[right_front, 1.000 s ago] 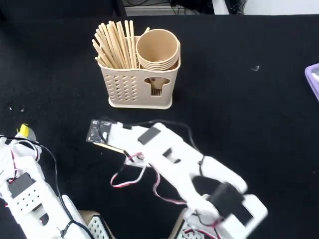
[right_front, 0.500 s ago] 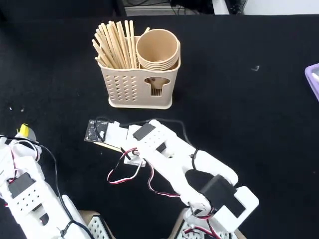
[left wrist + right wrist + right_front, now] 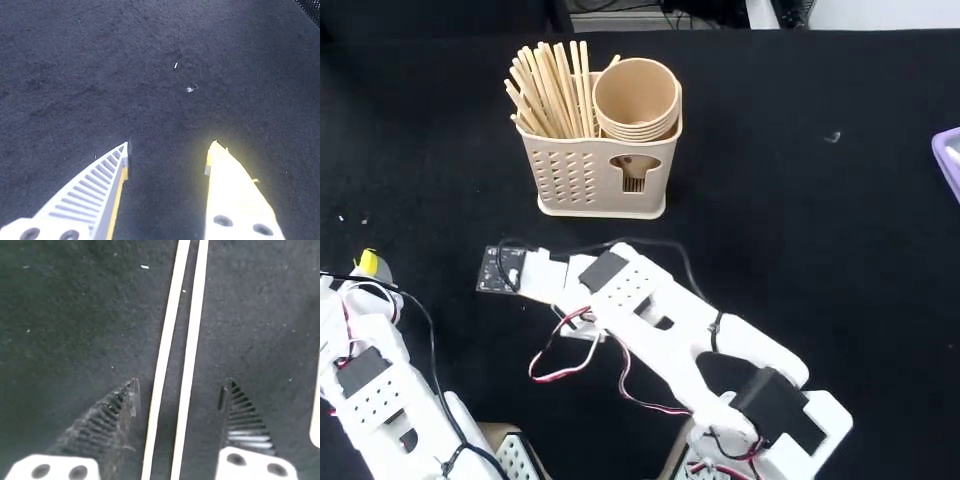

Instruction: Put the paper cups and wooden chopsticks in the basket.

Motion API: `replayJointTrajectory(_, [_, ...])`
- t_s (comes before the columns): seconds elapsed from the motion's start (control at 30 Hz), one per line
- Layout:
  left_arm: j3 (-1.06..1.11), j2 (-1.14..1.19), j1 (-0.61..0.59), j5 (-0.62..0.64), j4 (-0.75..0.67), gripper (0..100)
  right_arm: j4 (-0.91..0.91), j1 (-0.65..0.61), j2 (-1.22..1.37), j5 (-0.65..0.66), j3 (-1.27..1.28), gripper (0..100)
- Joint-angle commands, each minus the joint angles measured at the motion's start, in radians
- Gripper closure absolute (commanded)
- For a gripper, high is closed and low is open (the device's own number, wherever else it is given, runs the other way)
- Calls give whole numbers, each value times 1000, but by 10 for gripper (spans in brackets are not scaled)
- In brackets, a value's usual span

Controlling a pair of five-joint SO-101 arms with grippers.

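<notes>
Both apart: right end effector [image 3: 181, 383] straddles 2 chopsticks [image 3: 168, 340], left end effector [image 3: 170, 145] over table [image 3: 75, 50]

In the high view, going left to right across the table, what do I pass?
Left arm → wooden chopsticks in the basket → paper cups → purple object at the edge.

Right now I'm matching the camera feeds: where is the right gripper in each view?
High view: right gripper over the black cloth, on the arms' side of the basket.
Right wrist view: the gripper open, straddling two chopsticks lying on the cloth.
Left wrist view: the left gripper instead, open over cloth.
Shared landmark: the black cloth.
</notes>
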Motion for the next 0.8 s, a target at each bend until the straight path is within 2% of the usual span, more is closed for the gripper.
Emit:
replayJointTrajectory(0.0, [-15, -14, -2, -6, -17, 747, -72, 23, 16, 15, 8, 733])
replayJointTrajectory(0.37, [-15, -14, -2, -6, -17, 747, -80, 51, 255, 21, -142, 739])
replayJointTrajectory(0.43, [-15, -14, -2, -6, -17, 747, -77, 54, 269, 25, -143, 786])
replayJointTrajectory(0.53, [-15, -14, -2, -6, -17, 747, -71, 54, 269, 35, -145, 989])
replayJointTrajectory(0.6, [-15, -14, -2, -6, -17, 747, -71, 55, 263, 29, -143, 963])
replayJointTrajectory(0.77, [-15, -14, -2, -6, -15, 747, -23, 57, 160, 34, -142, 988])
